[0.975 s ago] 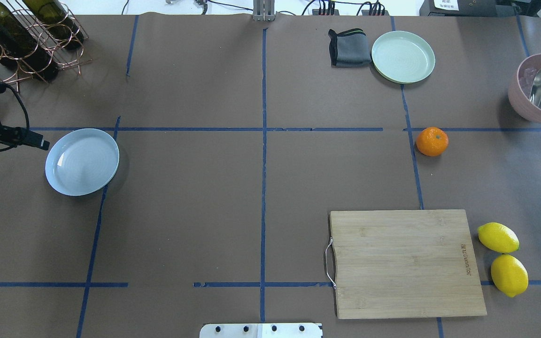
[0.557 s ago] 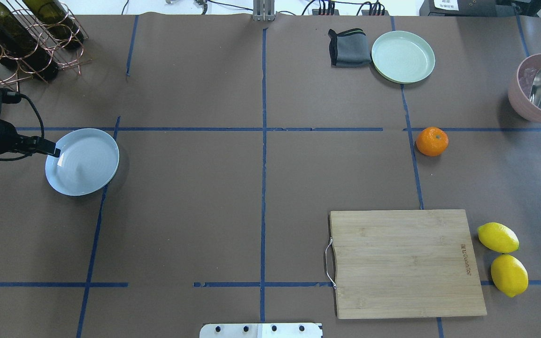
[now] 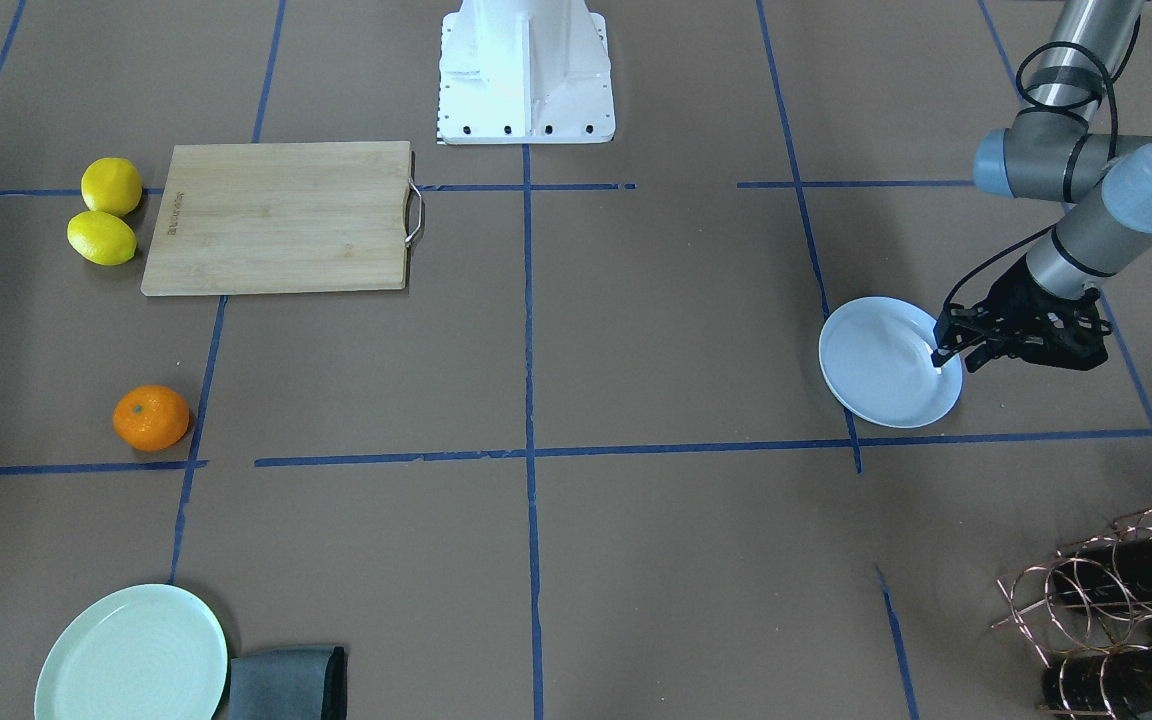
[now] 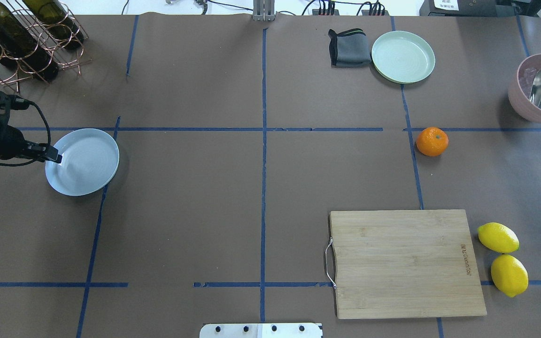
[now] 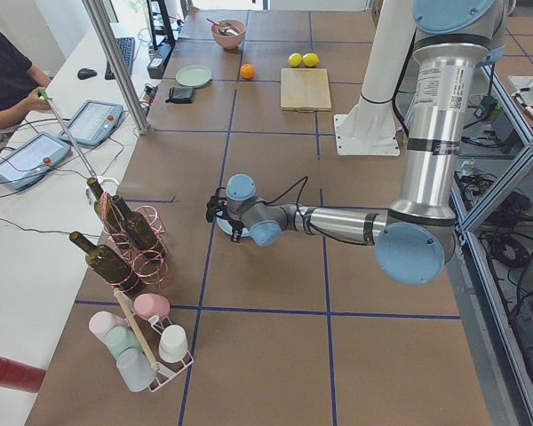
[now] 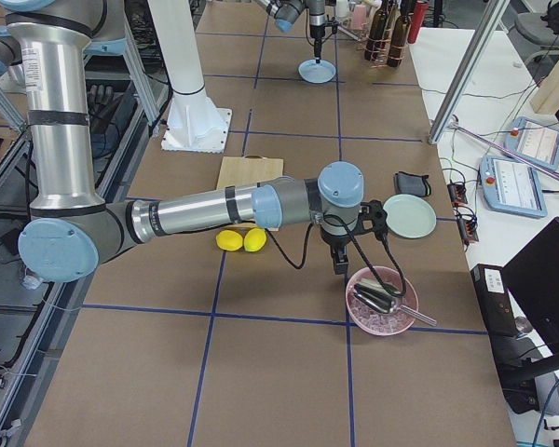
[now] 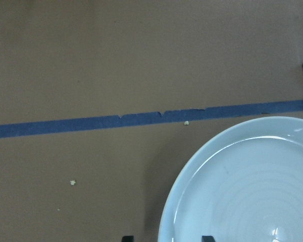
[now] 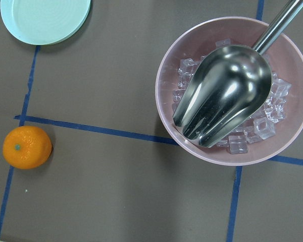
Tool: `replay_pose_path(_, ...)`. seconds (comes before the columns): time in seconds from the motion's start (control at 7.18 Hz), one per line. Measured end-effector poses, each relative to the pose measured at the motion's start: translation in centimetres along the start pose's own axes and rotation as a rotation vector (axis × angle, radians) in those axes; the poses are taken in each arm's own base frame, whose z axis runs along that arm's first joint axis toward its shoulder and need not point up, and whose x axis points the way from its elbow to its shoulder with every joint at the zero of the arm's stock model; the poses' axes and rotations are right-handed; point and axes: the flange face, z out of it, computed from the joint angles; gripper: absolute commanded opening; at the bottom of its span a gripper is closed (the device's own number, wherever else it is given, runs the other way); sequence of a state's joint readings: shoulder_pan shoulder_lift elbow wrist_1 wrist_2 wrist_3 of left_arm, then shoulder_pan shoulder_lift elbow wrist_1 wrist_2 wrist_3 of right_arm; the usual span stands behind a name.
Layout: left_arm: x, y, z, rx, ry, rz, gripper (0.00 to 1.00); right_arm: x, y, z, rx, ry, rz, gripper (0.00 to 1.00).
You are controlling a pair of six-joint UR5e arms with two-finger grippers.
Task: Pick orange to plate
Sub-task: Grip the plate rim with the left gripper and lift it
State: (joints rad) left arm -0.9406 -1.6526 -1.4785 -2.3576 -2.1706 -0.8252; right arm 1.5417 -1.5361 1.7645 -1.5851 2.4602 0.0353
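The orange [image 4: 432, 141] lies alone on the brown table at the right, and also shows in the right wrist view [image 8: 27, 146] and the front view [image 3: 151, 417]. The pale bluish-white plate [image 4: 87, 164] rests flat on the table at the far left. My left gripper [image 4: 57, 158] is half open and closing at the plate's left rim, its fingertips [image 7: 207, 238] either side of that rim [image 7: 166, 222]. My right gripper [image 6: 340, 263] hangs over the table between the orange and the pink bowl; it is wide open, and its fingers are out of the wrist view.
A mint-green plate [image 4: 403, 56] and grey cloth [image 4: 348, 48] sit at the back right. A pink bowl [image 4: 521, 105] holds ice and a metal scoop [image 8: 227, 96]. A wooden cutting board [image 4: 404, 263] and two lemons [image 4: 498, 237] lie front right. A wine rack [image 4: 21, 37] stands back left.
My left gripper has moved right and slightly nearer, from beside the plate onto its left rim. The plate and orange have not moved.
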Motion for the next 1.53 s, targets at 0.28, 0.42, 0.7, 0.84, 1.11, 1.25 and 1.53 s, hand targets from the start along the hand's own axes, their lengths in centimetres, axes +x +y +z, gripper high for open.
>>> replay_pose_path(0.28,0.1,0.2,0.3,-0.006,0.000,0.004,0.18,-0.2,0.0,-0.1,0.003,0.000,-0.002,1.00)
replay_pose_path(0.42,-0.1,0.3,0.4,-0.008,-0.002,0.007,0.00,-0.2,0.0,-0.2,0.003,0.000,-0.002,1.00)
replay_pose_path(0.7,-0.2,0.4,0.2,-0.010,0.000,0.016,0.00,-0.4,-0.2,-0.3,0.005,-0.003,0.009,1.00)
replay_pose_path(0.84,-0.1,0.5,-0.2,-0.014,0.010,0.018,0.00,-0.6,-0.4,-0.4,0.008,-0.010,0.019,1.00)
replay_pose_path(1.11,-1.7,-0.4,-4.0,-0.029,0.081,-0.026,0.00,-1.1,-1.0,-0.7,0.013,-0.022,0.025,1.00)
replay_pose_path(1.25,-2.5,-1.4,-7.0,-0.043,0.137,-0.062,0.00,-1.5,-1.3,-0.7,0.014,-0.027,0.027,1.00)
replay_pose_path(1.53,2.0,-5.8,-11.3,-0.059,0.177,-0.128,0.00,-3.4,-2.1,0.7,0.000,-0.033,0.072,1.00)
